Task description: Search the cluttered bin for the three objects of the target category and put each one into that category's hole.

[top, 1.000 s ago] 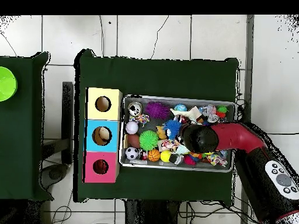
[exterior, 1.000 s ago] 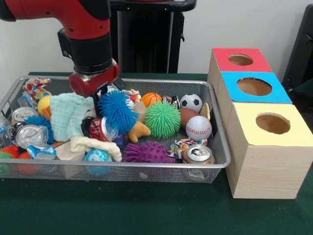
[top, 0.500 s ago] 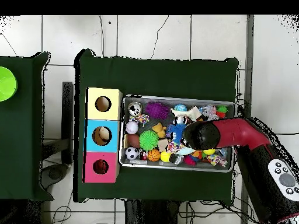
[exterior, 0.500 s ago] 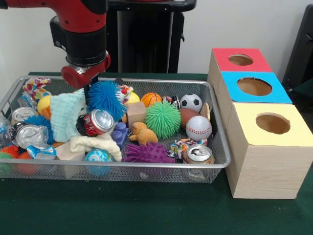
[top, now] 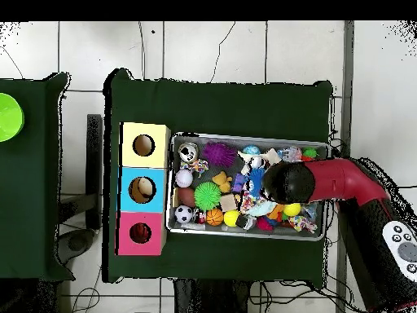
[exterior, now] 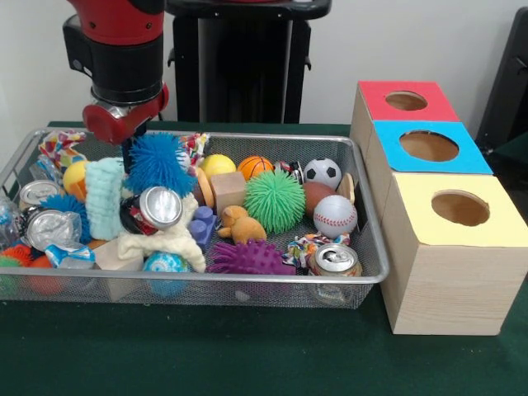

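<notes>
The gripper (exterior: 130, 150) hangs over the bin's (exterior: 247, 285) left half, touching a blue spiky ball (exterior: 158, 162); whether its jaws are open or closed cannot be told. Just below, a soda can (exterior: 151, 209) lies tilted, top facing near-right, its label unreadable. Three boxes (exterior: 441, 227) stand right of the bin.

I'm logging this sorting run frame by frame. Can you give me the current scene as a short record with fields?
container: wire mesh bin on a green table
contents: mixed clutter, including a green spiky ball, purple spiky ball, baseball, soccer ball, drink cans
arm: red, over the bin's left part in the front view
hand: hidden behind a blue spiky ball; state cannot be told
targets: three boxes with holes, red, blue, yellow
</notes>
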